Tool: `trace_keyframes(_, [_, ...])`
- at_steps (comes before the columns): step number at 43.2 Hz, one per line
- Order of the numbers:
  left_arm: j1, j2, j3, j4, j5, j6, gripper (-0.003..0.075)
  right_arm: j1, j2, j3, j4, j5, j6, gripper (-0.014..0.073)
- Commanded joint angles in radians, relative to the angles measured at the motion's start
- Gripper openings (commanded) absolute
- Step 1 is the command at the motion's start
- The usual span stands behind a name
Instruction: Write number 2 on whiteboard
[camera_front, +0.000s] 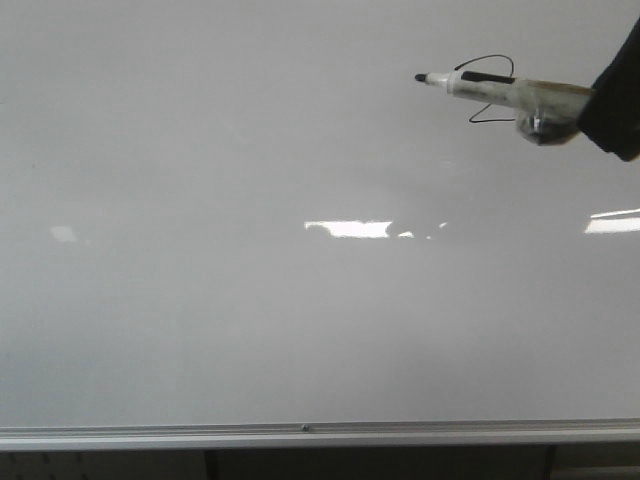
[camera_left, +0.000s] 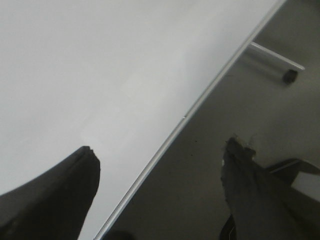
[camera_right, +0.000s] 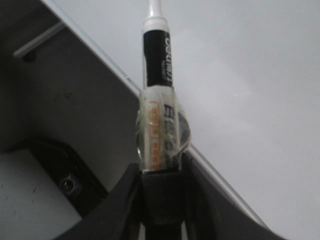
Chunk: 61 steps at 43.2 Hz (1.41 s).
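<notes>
Right gripper (camera_right: 159, 172) clamped on a marker (camera_front: 500, 90), fingers pressed against the taped rear of the barrel in the right wrist view. Enters the front view from the upper right edge, dark sleeve of the arm just visible there. Marker held roughly level, long axis running sideways across the board, black tip (camera_front: 421, 77) pointing to the robot's left and tilted very slightly up. White barrel with a black label band, clear tape wrapped around the back half. Tip well to the left of the ink.

Behind the barrel, thin black strokes of the number 2 (camera_front: 492, 88) on the whiteboard (camera_front: 250, 250): a curved loop showing above the marker, an angled line and base stroke below it, middle part hidden by the barrel. Sits in the upper right area of the board.

Left gripper (camera_left: 160, 175) spread wide, nothing between the two dark fingers (camera_left: 55, 195), hanging over the board's framed edge in the left wrist view.

Board glossy, grey-white, filling most of the front view; bright rectangular reflections (camera_front: 348, 229) across the middle. Silver frame strip (camera_front: 300, 434) along the lower edge.
</notes>
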Motion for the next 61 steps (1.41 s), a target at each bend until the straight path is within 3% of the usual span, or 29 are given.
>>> trace_keyframes(1, [-0.099, 0.029, -0.049, -0.037, -0.024, 0.09, 0.05, 0.021, -0.049, -0.037, 0.041, 0.097, -0.091, 0.0017])
trace_keyframes(9, [-0.292, 0.134, -0.116, -0.035, -0.013, 0.17, 0.05, 0.042, -0.084, -0.037, 0.168, 0.235, -0.188, 0.0017])
trace_keyframes(17, [-0.399, 0.252, -0.206, -0.035, 0.004, 0.192, 0.05, 0.042, -0.089, -0.037, 0.282, 0.307, -0.282, 0.0017])
trace_keyframes(40, [-0.434, 0.404, -0.279, -0.055, 0.008, 0.22, 0.0484, 0.042, -0.089, -0.037, 0.302, 0.306, -0.304, 0.0017])
trace_keyframes(52, [-0.434, 0.404, -0.279, -0.153, -0.005, 0.285, 0.0237, 0.042, -0.089, -0.037, 0.302, 0.305, -0.304, 0.0017])
trace_keyframes(61, [-0.434, 0.404, -0.279, -0.153, -0.005, 0.293, 0.0116, 0.042, -0.089, -0.037, 0.302, 0.305, -0.304, 0.002])
